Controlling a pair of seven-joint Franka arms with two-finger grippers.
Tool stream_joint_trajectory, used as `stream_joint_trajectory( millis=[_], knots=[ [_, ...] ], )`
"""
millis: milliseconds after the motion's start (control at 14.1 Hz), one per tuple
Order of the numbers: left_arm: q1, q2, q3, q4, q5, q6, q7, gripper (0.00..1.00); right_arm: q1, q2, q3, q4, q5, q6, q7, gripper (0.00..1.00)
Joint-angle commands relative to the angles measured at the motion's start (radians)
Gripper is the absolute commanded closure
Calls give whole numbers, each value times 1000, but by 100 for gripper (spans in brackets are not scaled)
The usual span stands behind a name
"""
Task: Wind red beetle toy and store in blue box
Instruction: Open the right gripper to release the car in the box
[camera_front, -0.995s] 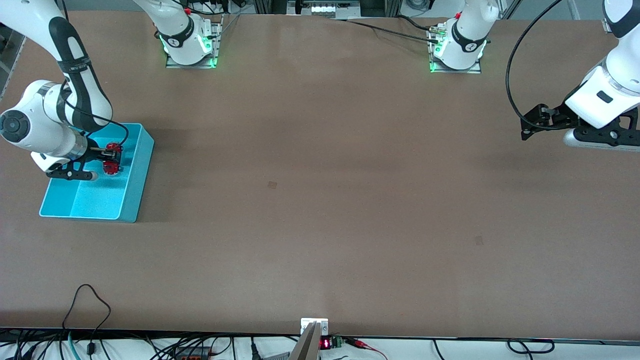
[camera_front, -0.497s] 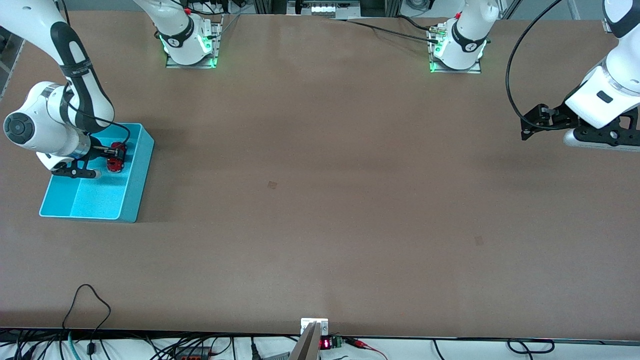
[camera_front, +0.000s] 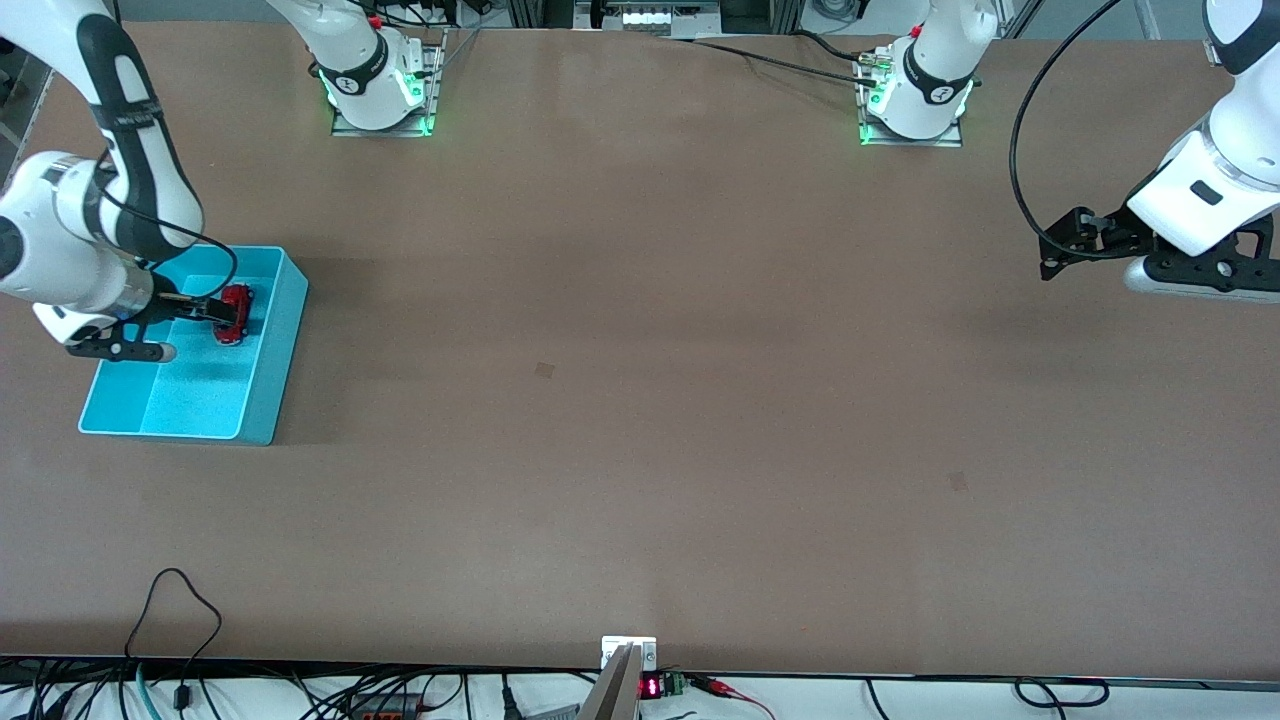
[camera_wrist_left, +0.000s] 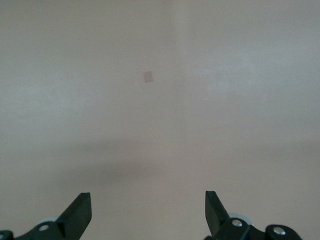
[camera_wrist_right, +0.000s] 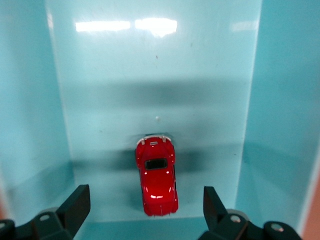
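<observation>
The red beetle toy (camera_front: 232, 313) rests on the floor of the blue box (camera_front: 268, 385), in the half of the box farther from the front camera. In the right wrist view the toy (camera_wrist_right: 157, 180) lies free on the box floor close to a wall (camera_wrist_right: 280, 100). My right gripper (camera_front: 213, 311) hangs over the box just above the toy, open and empty, its fingers (camera_wrist_right: 77, 200) spread wide on either side of the toy without touching it. My left gripper (camera_front: 1053, 252) waits open and empty over bare table at the left arm's end (camera_wrist_left: 147, 200).
The box stands at the right arm's end of the table. Two small tape marks (camera_front: 544, 370) (camera_front: 958, 481) lie flat on the brown table; one shows in the left wrist view (camera_wrist_left: 148, 76). Cables (camera_front: 170, 610) trail along the edge nearest the front camera.
My right gripper has let go of the toy, opened and drawn back a little toward the right arm's end. The toy stays in the box. The left arm has not moved.
</observation>
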Motion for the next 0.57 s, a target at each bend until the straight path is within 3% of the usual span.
stream_joint_trajectory(
  millis=[0,213,497],
  knots=[
    [-7,3,3,23,-7,-20,-8,0,-2,-61,48,132,12,-184,-15,0],
    [-7,3,3,23,-7,-18,-8,0,-1,-74,127,363,7,-429,-6,0],
    [-9,3,3,23,-6,-18,-8,0,-1,-123,181,511,15,-581,-7,0]
  ],
)
